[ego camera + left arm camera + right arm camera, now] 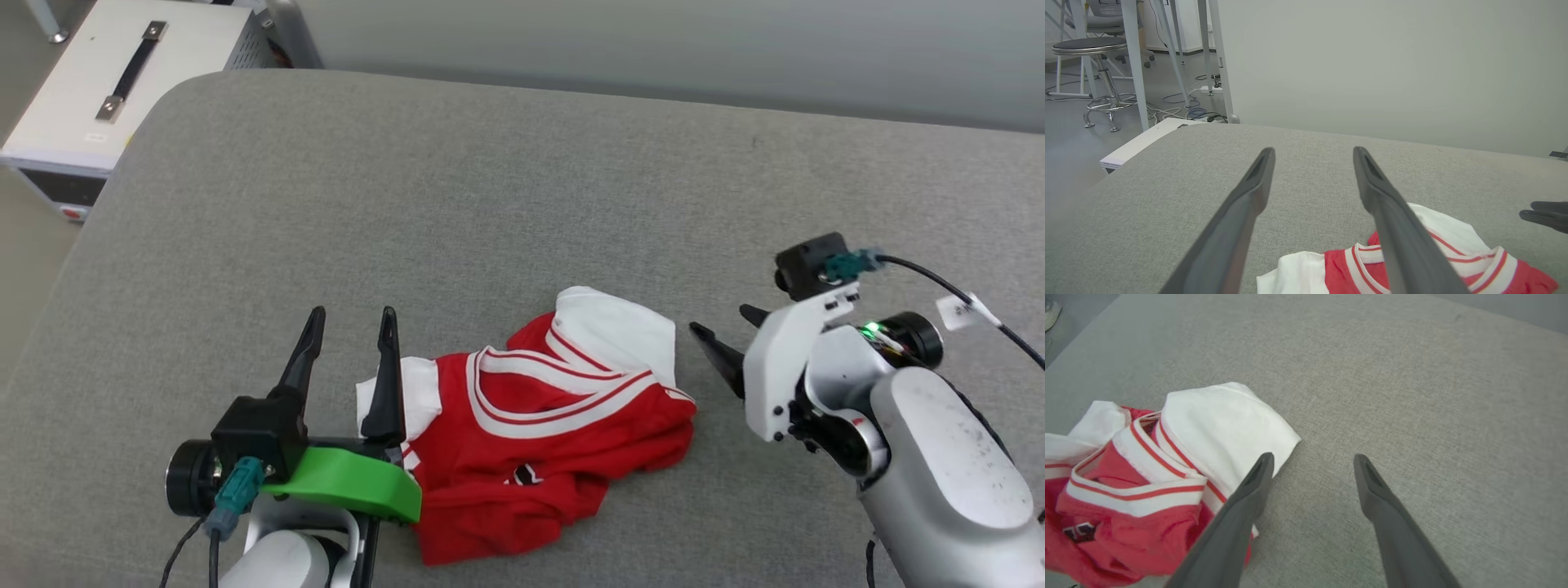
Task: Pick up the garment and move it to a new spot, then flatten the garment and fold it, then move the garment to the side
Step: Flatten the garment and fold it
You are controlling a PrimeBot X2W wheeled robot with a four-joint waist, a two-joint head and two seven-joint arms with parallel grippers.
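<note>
The garment [539,425] lies crumpled near the front of a grey padded surface [522,188]: red body, white sleeves, a striped white collar, a small dark emblem. My left gripper [351,314] stands open at its left edge, the right finger over a white sleeve, nothing between the fingers. In the left wrist view the garment [1412,261] sits low and to the right of the left gripper [1312,151]. My right gripper [722,322] is open just right of the garment, fingers pointing left. The right wrist view has the right gripper [1312,457] beside a white sleeve of the garment [1167,465].
A white equipment case [114,90] with a black handle stands off the surface's far left corner. A pale wall [1392,61] runs behind the surface. A stool [1094,53], table legs and floor cables sit far left in the left wrist view.
</note>
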